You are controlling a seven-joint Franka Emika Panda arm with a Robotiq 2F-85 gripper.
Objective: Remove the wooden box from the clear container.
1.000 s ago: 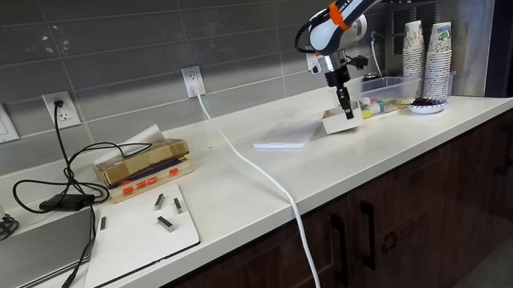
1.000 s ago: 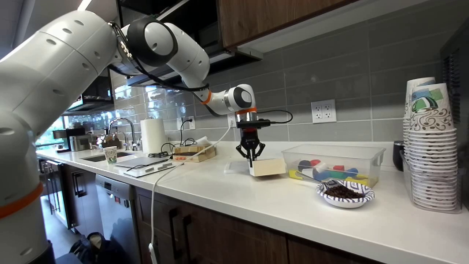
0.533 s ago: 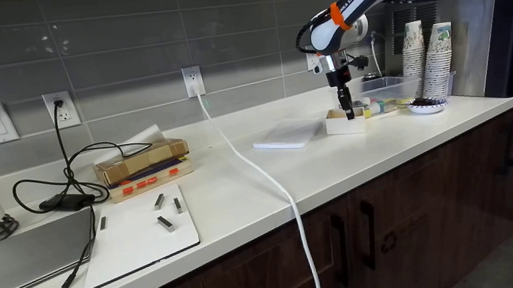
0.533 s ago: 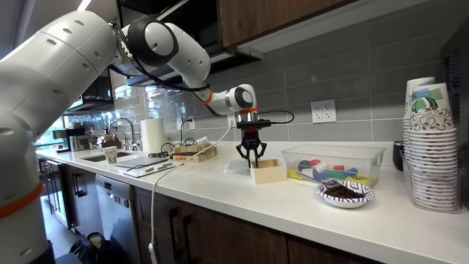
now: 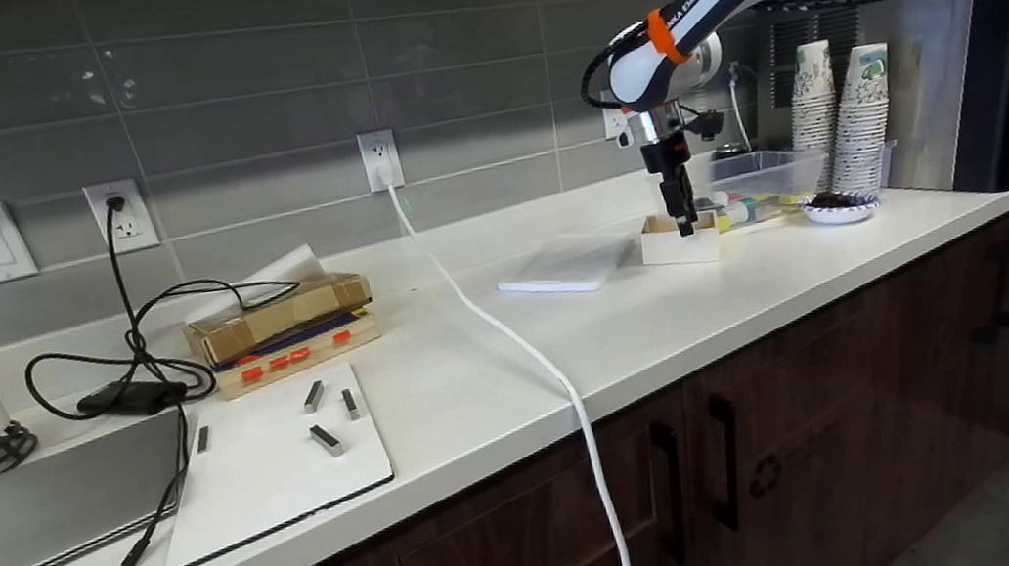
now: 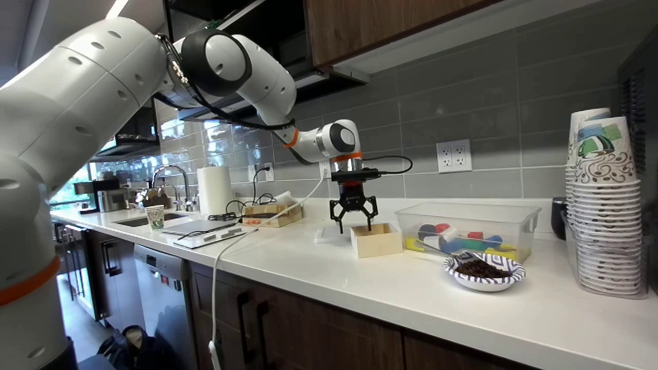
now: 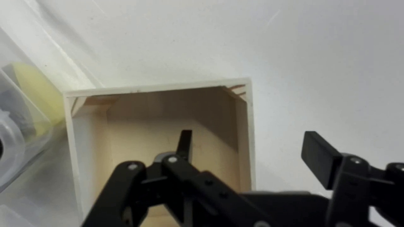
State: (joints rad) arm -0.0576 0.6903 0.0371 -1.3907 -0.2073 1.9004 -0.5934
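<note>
The wooden box [image 6: 379,245], pale and open-topped, rests flat on the counter beside the clear container [image 6: 442,217]. Colourful pieces show through that container's wall. In the wrist view the box [image 7: 142,135] appears bare inside. My gripper [image 6: 355,227] stands open just above the box's near wall in an exterior view. Looking down from the wrist, one of the fingers [image 7: 185,140] is over the box's interior and the opposite one is outside, with the wall between them and apart from both. Part of the box's lower side is hidden behind the gripper.
A patterned bowl [image 6: 457,267] of dark beans stands in front of the clear container. Stacked paper cups [image 6: 606,231] rise at the right. A flat white lid [image 5: 566,264] lies beside the box, and a white cable [image 5: 511,331] crosses the counter.
A second ago the box hung tilted with my gripper shut on its wall. It has settled flat on the counter, and the fingers have spread wide, letting the wall go.
</note>
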